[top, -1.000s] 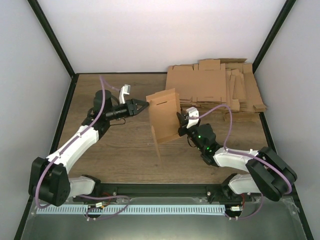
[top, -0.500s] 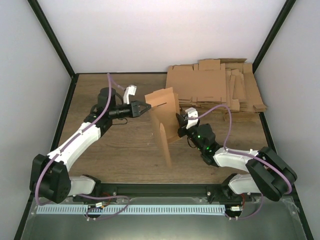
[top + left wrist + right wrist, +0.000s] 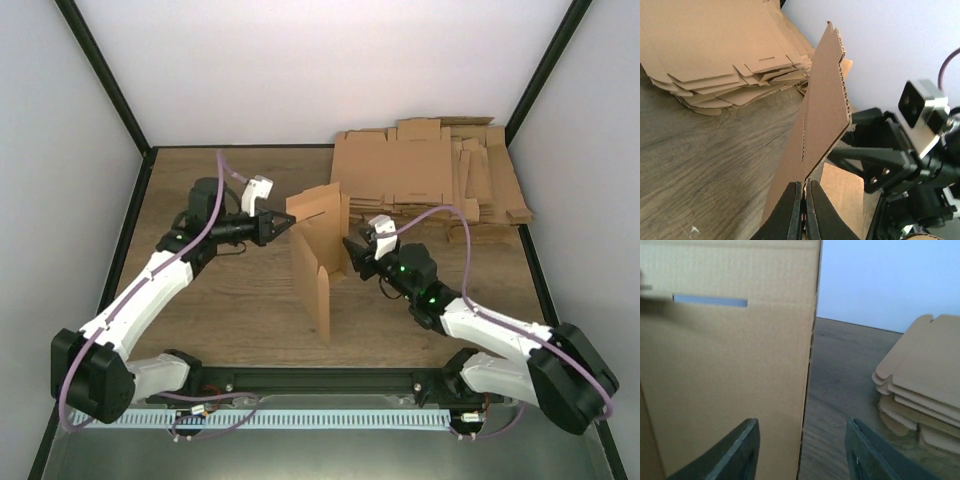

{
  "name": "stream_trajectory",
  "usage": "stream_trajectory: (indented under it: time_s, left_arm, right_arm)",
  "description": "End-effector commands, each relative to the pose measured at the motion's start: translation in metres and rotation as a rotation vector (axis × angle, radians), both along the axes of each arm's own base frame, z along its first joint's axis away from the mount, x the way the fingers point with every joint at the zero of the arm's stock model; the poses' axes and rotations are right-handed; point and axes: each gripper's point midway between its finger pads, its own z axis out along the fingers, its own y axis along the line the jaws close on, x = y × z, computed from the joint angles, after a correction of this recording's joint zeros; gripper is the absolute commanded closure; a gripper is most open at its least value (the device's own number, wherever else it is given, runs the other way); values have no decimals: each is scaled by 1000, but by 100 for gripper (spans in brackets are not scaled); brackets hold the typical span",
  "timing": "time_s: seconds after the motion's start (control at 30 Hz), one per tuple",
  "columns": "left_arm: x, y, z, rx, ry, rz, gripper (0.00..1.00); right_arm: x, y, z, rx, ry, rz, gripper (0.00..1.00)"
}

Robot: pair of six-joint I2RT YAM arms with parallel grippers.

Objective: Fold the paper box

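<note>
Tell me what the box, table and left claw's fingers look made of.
Box: brown corrugated cardboard, matte; fluting shows along its cut edge. Table: wood or wood-look laminate, going by the grain; can't tell which. Left claw fingers: black, smooth, likely plastic.

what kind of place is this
Probably a lab robot test cell: plain white walls with black corner posts, a wooden table, and a pile of cardboard blanks at its far right.
</note>
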Motion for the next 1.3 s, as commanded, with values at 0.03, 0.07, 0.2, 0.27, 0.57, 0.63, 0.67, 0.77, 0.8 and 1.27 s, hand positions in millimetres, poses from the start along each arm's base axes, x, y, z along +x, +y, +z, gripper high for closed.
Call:
stream_trajectory:
  time_s: [0.03, 0.07, 0.2, 0.27, 0.57, 0.63, 0.67, 0.77, 0.8, 1.27]
  left_arm:
    - [-12, 3, -4, 45, -96, -53, 96]
    - [-15, 2, -7, 46, -95, -64, 96]
    - [-24, 0, -21, 50, -97, -101, 96]
    - [-29, -2, -26, 62, -116, -120, 96]
    - [-41, 3, -45, 125, -178, -138, 96]
    - [-41, 4, -49, 132, -181, -135, 96]
    - [-41, 4, -51, 137, -182, -135, 96]
    - [-40, 7, -59, 164, -183, -127, 96]
    - [-39, 7, -61, 173, -181, -127, 96]
    - [-45, 1, -68, 194, -225, -191, 96]
  right_arm:
    - [-13, -6, 13, 5, 182, 25, 43]
    - [-15, -12, 14, 17, 212, 18, 40]
    - [-16, -42, 29, 121, 304, 32, 29]
    - [-13, -52, 34, 151, 342, 28, 27]
    - [0, -56, 8, 189, 613, 60, 34]
    - [-2, -59, 1, 215, 636, 62, 35]
    - [-4, -59, -2, 224, 643, 64, 35]
    - [-12, -57, -11, 238, 670, 88, 36]
    - [-16, -56, -16, 242, 689, 94, 36]
    - [-33, -53, -41, 235, 727, 149, 39]
